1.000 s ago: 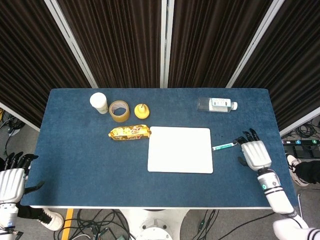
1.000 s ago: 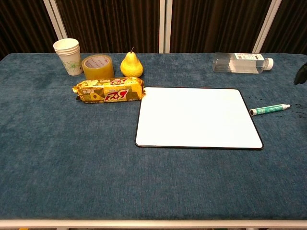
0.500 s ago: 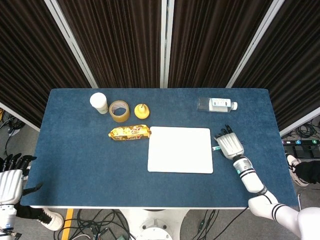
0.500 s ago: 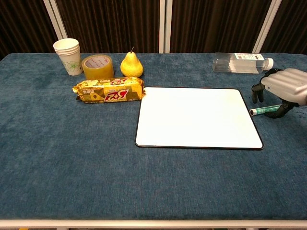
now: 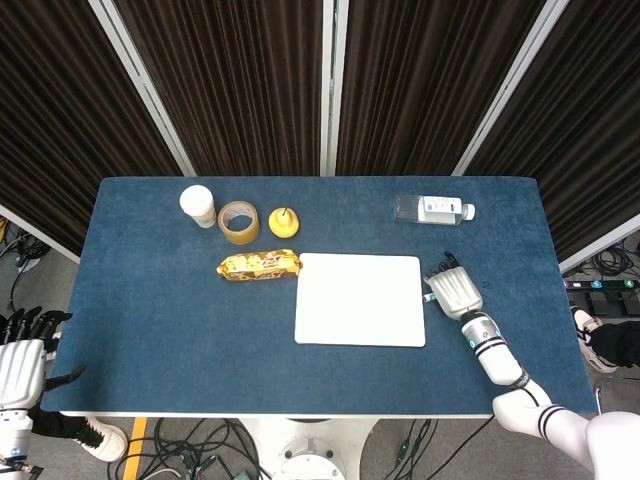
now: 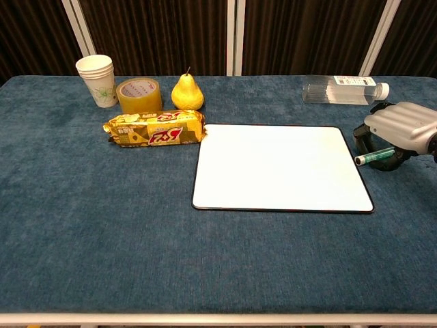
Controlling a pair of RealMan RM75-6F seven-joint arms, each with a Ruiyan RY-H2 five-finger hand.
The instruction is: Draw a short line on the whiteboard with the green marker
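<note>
Right hand curls over green marker lying on blue table just beside white whiteboard, near right edge; grip not clearly closed, likely positioning for pickup. Left hand spread, empty, off table's left edge.

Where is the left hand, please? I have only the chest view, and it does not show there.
Observer: The head view shows the left hand off the table, beyond its near left corner, fingers apart and holding nothing.
Operator: Thank you. From where does the right arm come in?
Observer: The right arm comes in over the table's near right corner and slants up to the right hand, which lies back-up just beside the whiteboard's right edge.
</note>
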